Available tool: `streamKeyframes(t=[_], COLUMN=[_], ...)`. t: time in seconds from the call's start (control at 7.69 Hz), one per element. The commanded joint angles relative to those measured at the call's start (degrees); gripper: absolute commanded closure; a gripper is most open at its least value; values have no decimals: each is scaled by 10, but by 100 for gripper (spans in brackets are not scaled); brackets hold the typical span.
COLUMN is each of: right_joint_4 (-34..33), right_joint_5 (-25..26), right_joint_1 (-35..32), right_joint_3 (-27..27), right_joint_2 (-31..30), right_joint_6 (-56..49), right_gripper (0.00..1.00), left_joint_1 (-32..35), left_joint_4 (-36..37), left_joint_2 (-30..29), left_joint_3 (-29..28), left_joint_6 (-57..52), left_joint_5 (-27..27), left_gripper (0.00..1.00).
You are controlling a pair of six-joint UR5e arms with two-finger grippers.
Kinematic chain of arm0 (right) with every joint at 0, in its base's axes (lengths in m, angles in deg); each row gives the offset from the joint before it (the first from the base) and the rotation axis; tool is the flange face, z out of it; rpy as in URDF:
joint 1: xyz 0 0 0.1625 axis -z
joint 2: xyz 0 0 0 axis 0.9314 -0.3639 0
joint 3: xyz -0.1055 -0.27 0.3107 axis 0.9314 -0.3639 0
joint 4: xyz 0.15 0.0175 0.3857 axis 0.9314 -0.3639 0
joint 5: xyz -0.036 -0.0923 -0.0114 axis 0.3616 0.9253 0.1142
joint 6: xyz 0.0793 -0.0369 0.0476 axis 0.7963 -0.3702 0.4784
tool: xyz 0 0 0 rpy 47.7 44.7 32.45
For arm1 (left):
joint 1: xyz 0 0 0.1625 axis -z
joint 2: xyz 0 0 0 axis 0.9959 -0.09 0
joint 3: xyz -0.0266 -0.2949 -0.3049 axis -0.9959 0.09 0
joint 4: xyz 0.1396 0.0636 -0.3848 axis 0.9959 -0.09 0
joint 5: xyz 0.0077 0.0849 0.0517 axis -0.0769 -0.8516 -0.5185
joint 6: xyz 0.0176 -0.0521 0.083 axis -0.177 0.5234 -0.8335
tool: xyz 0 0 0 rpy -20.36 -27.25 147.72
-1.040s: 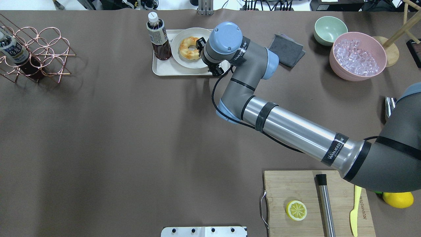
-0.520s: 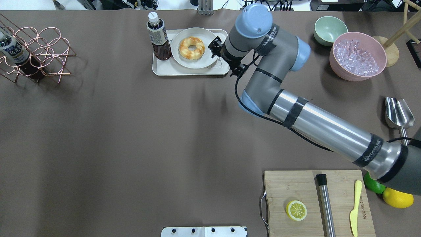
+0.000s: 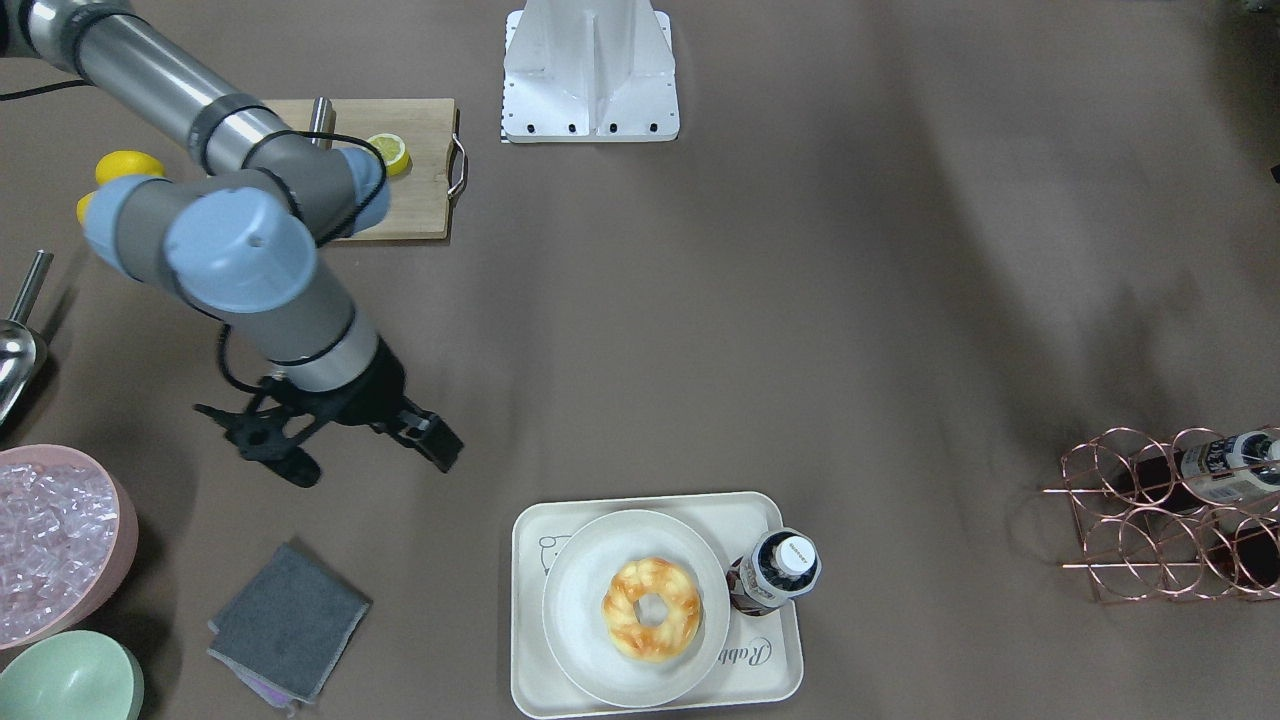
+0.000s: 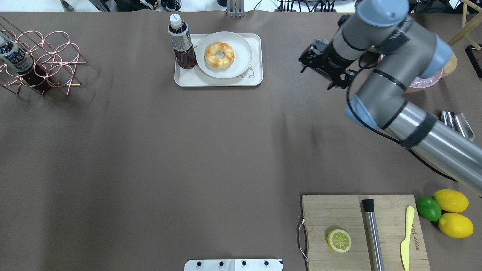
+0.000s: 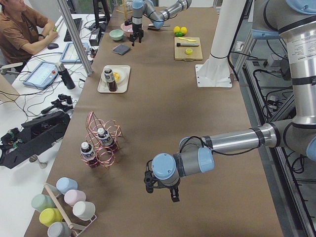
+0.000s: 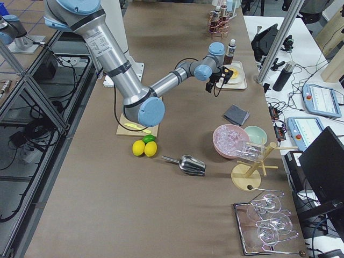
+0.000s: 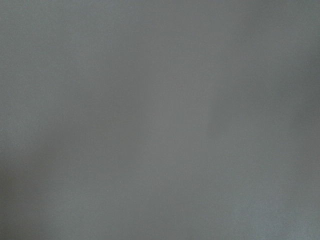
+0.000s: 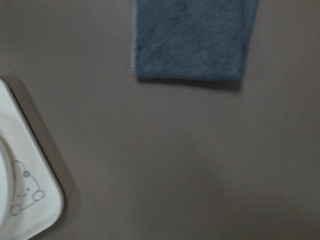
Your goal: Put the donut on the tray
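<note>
The donut is a golden ring with orange-brown patches. It lies on a round off-white plate on the cream rabbit tray at the far middle of the table, and it also shows in the front view. My right gripper is open and empty, hovering over bare table to the right of the tray, well apart from it. The right wrist view shows the tray's rabbit corner. My left gripper shows only in the left side view, so I cannot tell its state.
A brown drink bottle stands on the tray's left end. A grey cloth, a pink bowl of ice and a green bowl lie near my right gripper. A wire bottle rack is far left. A cutting board holds a lemon slice.
My right gripper has pulled away from the donut and swung right, off the tray and over bare table. The donut stays on the plate.
</note>
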Motion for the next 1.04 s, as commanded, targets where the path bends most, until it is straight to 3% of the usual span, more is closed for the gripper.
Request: streamKeyframes(t=[0.0,0.26,0.52,0.91], right_joint_4=[-5,-5,-7,-101], right_joint_5=[-57,-85,-99,-99], right_joint_1=[-74,-134,-197,-290], right_joint_3=[104,146,135,126], right_joint_2=[-162,-283,-354,-395], right_joint_6=[-163,-339,-508,-751], right_gripper=[0,0,0,0], left_joint_1=[1,1,2,2], left_joint_4=[0,1,1,1], left_joint_2=[1,-1,-2,-5], left_joint_3=[0,1,2,1], left_joint_6=[0,3,1,0], left_joint_5=[-1,-1,-1,-1], left_gripper=[2,2,2,2])
